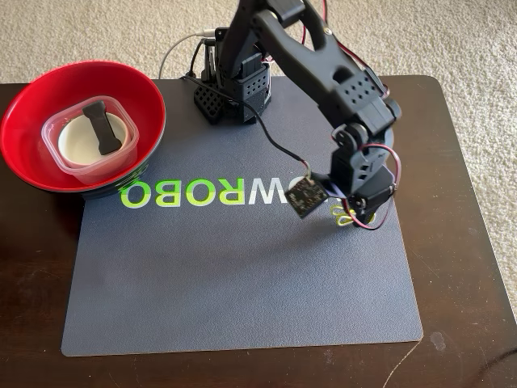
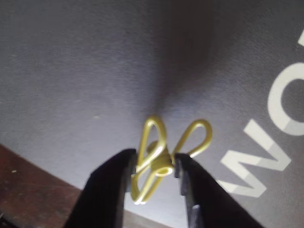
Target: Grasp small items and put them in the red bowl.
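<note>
In the wrist view the gripper has its jaws closed down on the yellow-green wire clip, one black jaw pressed to each side of its coiled middle, the two loops sticking out ahead over the grey mat. In the fixed view the clip sits under the gripper near the mat's right edge. Well apart, at the tabletop's left corner, the red bowl holds the clear square container, with the small white bowl inside it and the black bone-shaped piece lying across.
</note>
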Controlling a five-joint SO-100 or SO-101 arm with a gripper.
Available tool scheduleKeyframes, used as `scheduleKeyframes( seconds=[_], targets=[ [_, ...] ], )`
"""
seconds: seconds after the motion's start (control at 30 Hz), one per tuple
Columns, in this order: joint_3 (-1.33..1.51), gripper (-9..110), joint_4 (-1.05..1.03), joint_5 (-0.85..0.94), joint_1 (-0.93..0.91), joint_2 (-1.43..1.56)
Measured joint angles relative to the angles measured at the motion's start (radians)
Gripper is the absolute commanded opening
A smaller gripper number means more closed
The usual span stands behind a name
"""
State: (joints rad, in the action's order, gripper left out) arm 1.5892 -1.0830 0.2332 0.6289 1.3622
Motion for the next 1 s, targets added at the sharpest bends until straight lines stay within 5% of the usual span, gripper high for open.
scheduleKeyframes(
  seconds=[0.33,0.7,1.0],
  targets=[
    [-0.003,0,-0.121,-0.115,-0.229,0.276],
    [-0.160,0,-0.353,-0.296,-0.965,0.402],
    [-0.020,0,-0.400,-0.565,-1.491,0.635]
  ],
)
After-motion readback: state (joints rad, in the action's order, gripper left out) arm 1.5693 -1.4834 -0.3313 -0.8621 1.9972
